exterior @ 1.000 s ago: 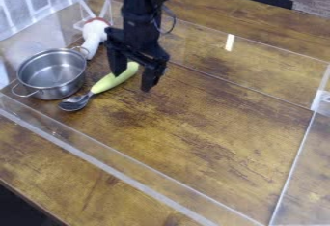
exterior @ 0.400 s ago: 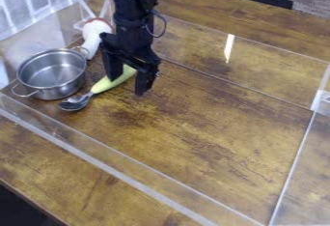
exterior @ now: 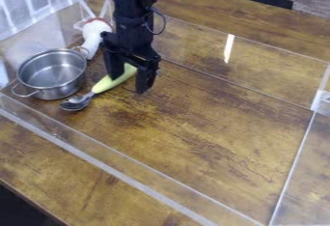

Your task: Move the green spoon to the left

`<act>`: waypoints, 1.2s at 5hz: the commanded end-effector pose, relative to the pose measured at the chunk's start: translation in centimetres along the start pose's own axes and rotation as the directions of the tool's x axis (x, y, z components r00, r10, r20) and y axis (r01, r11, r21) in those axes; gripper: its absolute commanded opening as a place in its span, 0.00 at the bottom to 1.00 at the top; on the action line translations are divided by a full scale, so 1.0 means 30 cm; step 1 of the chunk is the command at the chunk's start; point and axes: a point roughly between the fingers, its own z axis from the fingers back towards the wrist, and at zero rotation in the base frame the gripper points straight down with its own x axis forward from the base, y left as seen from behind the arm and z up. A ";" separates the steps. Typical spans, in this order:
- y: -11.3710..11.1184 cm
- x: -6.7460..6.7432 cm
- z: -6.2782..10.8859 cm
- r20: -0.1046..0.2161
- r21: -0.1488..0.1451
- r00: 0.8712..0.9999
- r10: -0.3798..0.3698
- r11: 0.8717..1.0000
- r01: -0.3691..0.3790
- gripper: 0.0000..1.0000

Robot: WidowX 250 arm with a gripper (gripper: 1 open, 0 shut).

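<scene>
The green spoon lies on the wooden table just right of the steel pot. Its yellow-green handle points up and to the right, and its silver bowl rests near the pot's front. My black gripper stands over the upper end of the handle, pointing straight down. Its fingers are open and straddle the handle, one finger on the left and one on the right. Whether the fingers touch the table or the handle cannot be made out.
A round steel pot sits at the left. A white-and-red object lies behind the gripper at the back left. A clear plastic barrier runs along the front and right of the wooden table.
The gripper has shifted a little to the left and lower, coming down over the spoon's handle. The spoon has not moved. The last half second shows almost no motion.
</scene>
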 end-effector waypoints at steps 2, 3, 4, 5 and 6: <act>0.097 0.011 -0.049 0.026 -0.002 1.000 0.004 1.000 -0.004 1.00; 0.111 0.008 -0.069 0.018 -0.007 1.000 0.002 1.000 -0.002 1.00; 0.126 0.002 -0.086 0.007 -0.013 1.000 -0.002 1.000 0.002 1.00; 0.143 -0.009 -0.097 -0.004 -0.020 1.000 -0.003 1.000 0.003 1.00; 0.160 -0.021 -0.106 -0.017 -0.026 1.000 -0.001 1.000 0.001 1.00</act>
